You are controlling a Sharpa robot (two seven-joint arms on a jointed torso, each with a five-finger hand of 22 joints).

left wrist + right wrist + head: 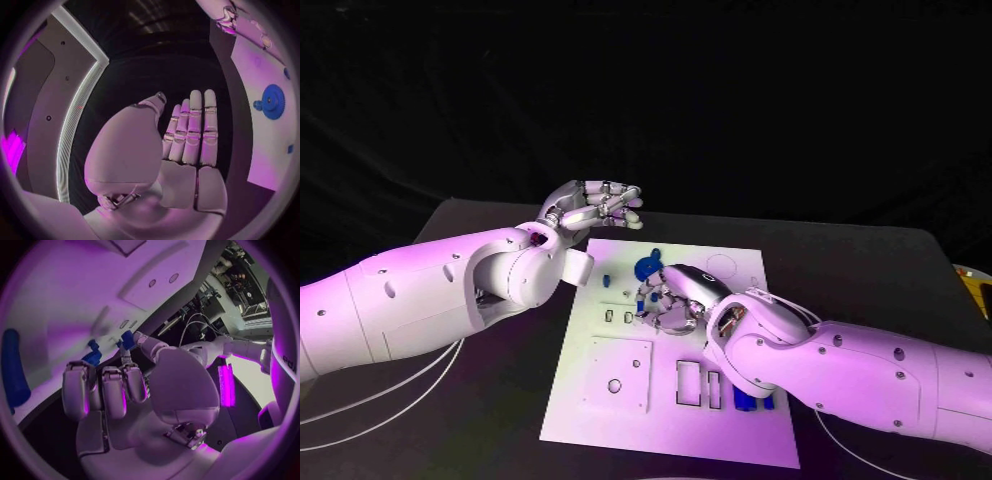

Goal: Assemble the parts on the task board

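The white task board (pixel 610 405) lies in the middle of the black table. A blue gear (pixel 651 270) (pixel 272 101) stands near the board's far edge. My right hand (pixel 678 302) (pixel 134 390) is low over the board just in front of the gear. Its thumb and a finger pinch a small blue part (pixel 127 338), while the other fingers are curled in. Another small blue part (pixel 92 353) sits close by. A blue cylinder (pixel 12 371) lies on the board. My left hand (pixel 596 207) (pixel 187 145) hovers above the board's far left corner, fingers stretched out and holding nothing.
More blue parts (pixel 750 400) lie at the board's near right corner, beside my right forearm. Rectangular slots (pixel 689 383) and a square plate with a hole (pixel 617 375) mark the board's near half. A yellow object (pixel 975 285) sits at the table's right edge. White cables (pixel 387 400) run on the left.
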